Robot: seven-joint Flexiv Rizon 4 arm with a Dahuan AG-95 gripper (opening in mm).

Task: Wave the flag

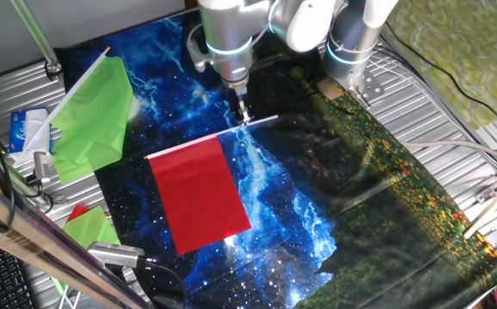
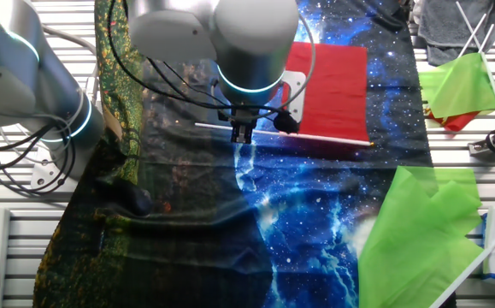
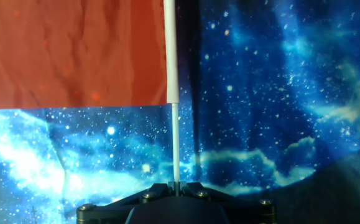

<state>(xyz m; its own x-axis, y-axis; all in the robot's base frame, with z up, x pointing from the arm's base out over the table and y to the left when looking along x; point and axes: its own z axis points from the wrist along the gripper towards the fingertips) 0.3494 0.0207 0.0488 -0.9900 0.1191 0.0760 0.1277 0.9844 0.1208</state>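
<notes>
The flag is a plain red sheet (image 1: pixel 199 194) on a thin white stick (image 1: pixel 259 123). It lies flat on the starry blue cloth (image 1: pixel 274 215). It also shows in the other fixed view (image 2: pixel 332 81) and in the hand view (image 3: pixel 74 50). My gripper (image 1: pixel 244 118) stands straight down over the bare end of the stick (image 2: pixel 221 127). In the hand view the stick (image 3: pixel 175 149) runs down between the two fingers, and the jaws are closed against it. My gripper (image 3: pixel 176 184) is shut on the stick, low at the cloth.
A larger light-green flag (image 1: pixel 93 116) lies at the left edge, also seen in the other fixed view (image 2: pixel 418 231). A small green-and-red flag (image 1: pixel 89 225) lies near the front left. Metal clamps (image 1: pixel 115 252) and cables sit beside it. The cloth turns dark green to the right (image 1: pixel 403 189).
</notes>
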